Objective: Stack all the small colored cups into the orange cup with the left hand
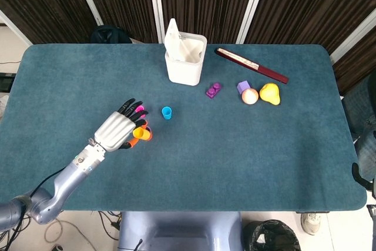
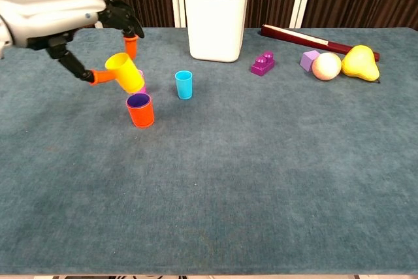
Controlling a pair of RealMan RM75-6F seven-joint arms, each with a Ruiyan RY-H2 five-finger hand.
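Observation:
My left hand (image 1: pixel 116 130) (image 2: pixel 65 19) holds a yellow cup (image 2: pixel 125 72) (image 1: pixel 140 133) pinched between thumb and a finger, lifted and tilted just above the orange cup (image 2: pixel 140 110), which stands upright with a purple cup nested inside. In the head view the hand and the yellow cup cover most of the orange cup. A pink cup (image 1: pixel 140 109) (image 2: pixel 141 87) stands just behind, largely hidden by the yellow cup in the chest view. A cyan cup (image 2: pixel 184 84) (image 1: pixel 167 112) stands upright to the right. A bit of my right hand shows at the right edge of the head view.
A white bin (image 1: pixel 185 59) (image 2: pixel 216 20) stands at the back centre. To the right lie a purple brick (image 2: pixel 262 64), a dark red stick (image 2: pixel 307 39), a lilac cube (image 2: pixel 309 60), a peach ball (image 2: pixel 326 66) and a yellow pear (image 2: pixel 360 63).

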